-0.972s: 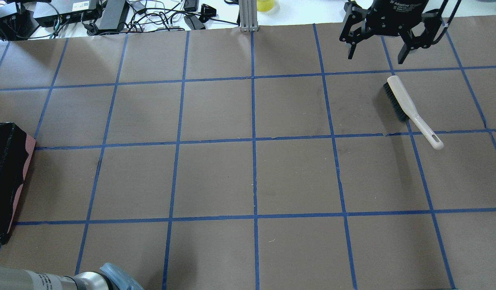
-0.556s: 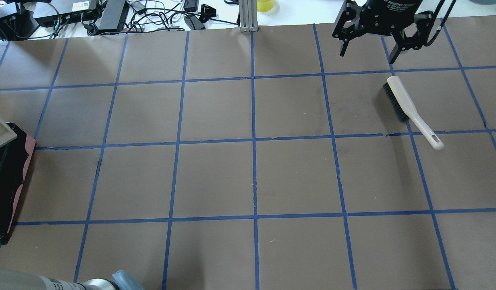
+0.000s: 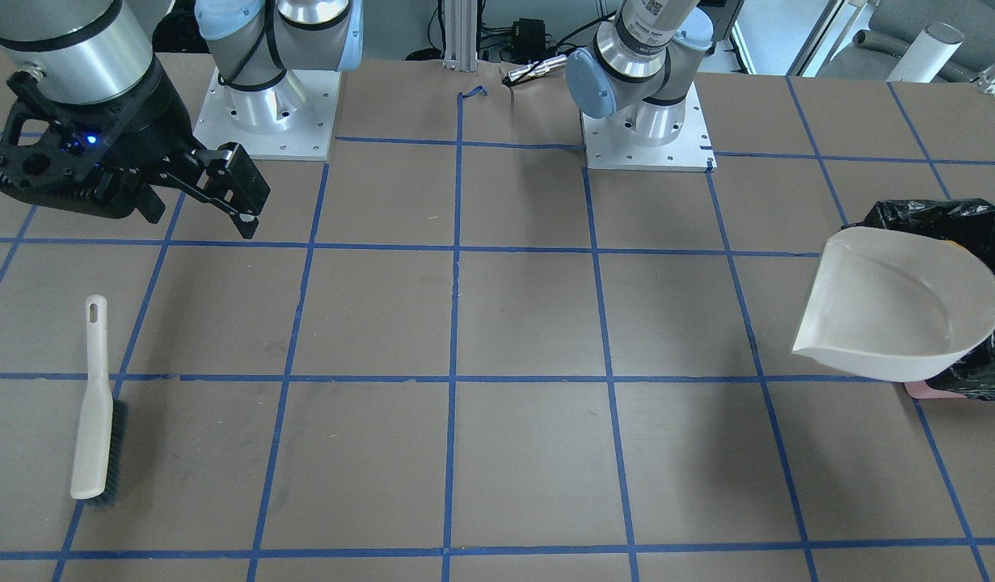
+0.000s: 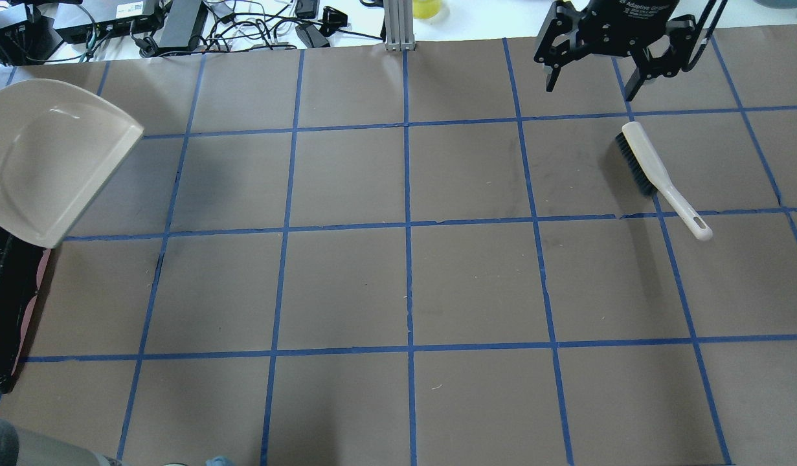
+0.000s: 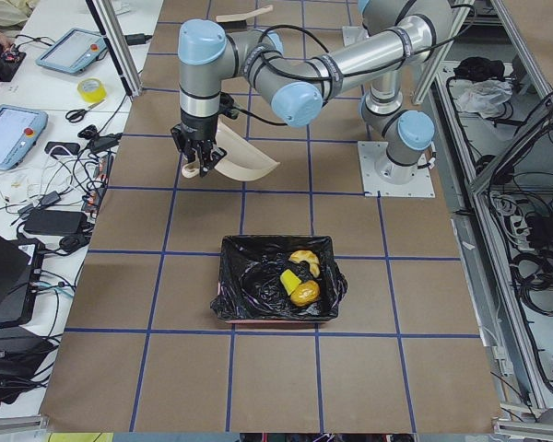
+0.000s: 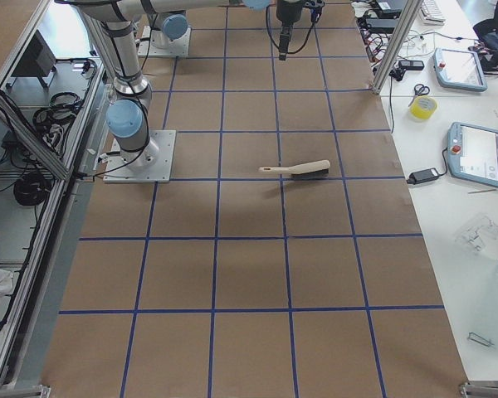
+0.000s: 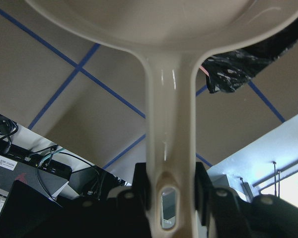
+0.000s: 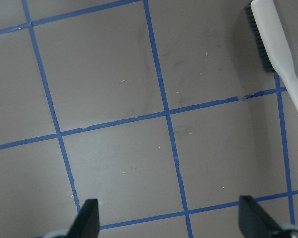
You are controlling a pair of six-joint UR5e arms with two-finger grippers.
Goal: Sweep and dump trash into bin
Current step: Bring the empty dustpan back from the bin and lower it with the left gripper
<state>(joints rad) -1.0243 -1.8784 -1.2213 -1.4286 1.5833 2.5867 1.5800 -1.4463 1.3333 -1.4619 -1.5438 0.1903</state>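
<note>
Bin (image 5: 229, 287) | trash (image 5: 303, 293) inside; dustpan (image 4: 48, 162) held aloft nearby; brush (image 4: 651, 167) well apart

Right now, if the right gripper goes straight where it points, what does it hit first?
Probably the bare table. The right gripper points down at it, open, and the brush lies off to one side.

Robot arms: two are counted, the left arm (image 5: 369, 55) and the right arm (image 3: 69, 40). Grippers: two, the left gripper (image 7: 171, 184) and the right gripper (image 4: 590, 92). One dustpan (image 4: 48, 155), one brush (image 4: 651, 165) and one bin (image 5: 226, 295) are listed. Three pieces of trash are recorded: one brown lump (image 5: 304, 295), one yellow sponge (image 5: 288, 279), one curved peel (image 5: 304, 259). Also noted: two tablets (image 5: 69, 51), one tape roll (image 5: 90, 89), one pair of scissors (image 5: 71, 113).
</note>
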